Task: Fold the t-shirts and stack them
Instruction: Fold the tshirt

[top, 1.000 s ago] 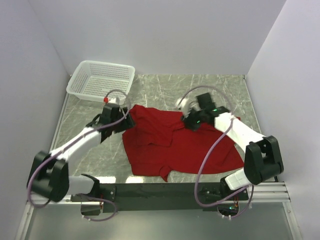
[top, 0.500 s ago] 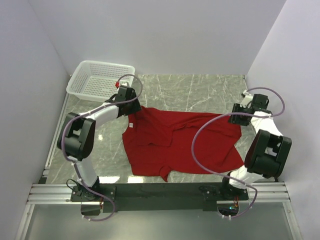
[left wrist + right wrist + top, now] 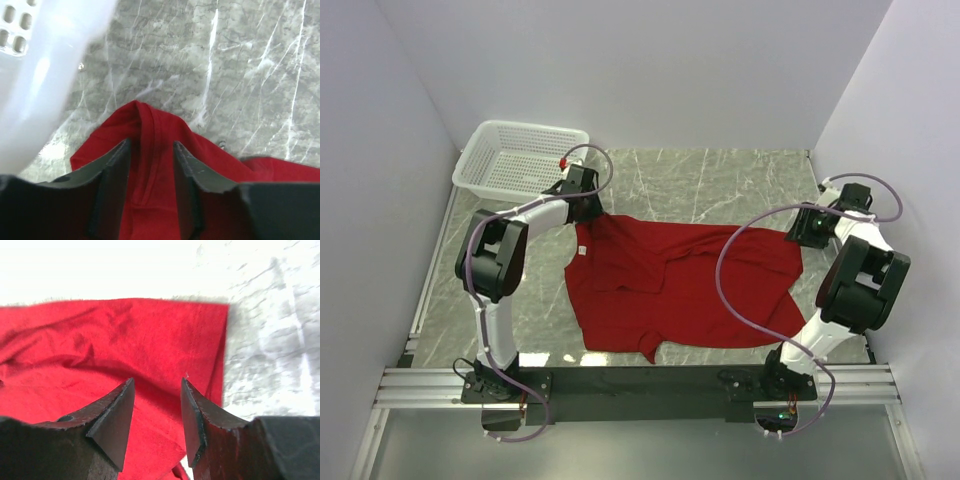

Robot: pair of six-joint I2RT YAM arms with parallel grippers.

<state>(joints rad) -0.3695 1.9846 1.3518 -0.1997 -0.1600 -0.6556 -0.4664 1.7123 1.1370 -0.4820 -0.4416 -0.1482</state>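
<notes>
Deep-red t-shirt lies spread and rumpled on the table, starting just beside the basket and running away from it; it sits much as it did a second ago. Both arms have moved since then; the right was over the cloth's middle, the left at its edge near the basket, and now each is at an outer corner. Left claw is at the shirt corner nearest the basket, close by the basket's wall; its jaws stand part-way apart, narrower than a second ago, astride a raised ridge of cloth that we do not see pinched. Right claw is at the shirt corner farthest from the basket; jaws part-way apart over the hem, nothing held.
</notes>
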